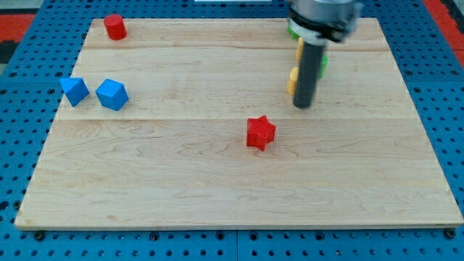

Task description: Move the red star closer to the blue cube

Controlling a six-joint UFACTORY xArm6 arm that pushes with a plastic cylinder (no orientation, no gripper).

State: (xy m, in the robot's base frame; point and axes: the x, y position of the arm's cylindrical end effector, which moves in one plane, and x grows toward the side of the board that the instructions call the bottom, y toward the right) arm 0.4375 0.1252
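The red star lies near the middle of the wooden board. The blue cube sits at the view's left. My rod comes down from the view's top right, and my tip rests on the board, up and to the right of the red star, a short gap away. The blue cube is far to the left of both.
A blue triangular block lies just left of the blue cube. A red cylinder stands at the top left. Yellow and green blocks are partly hidden behind my rod. Blue pegboard surrounds the board.
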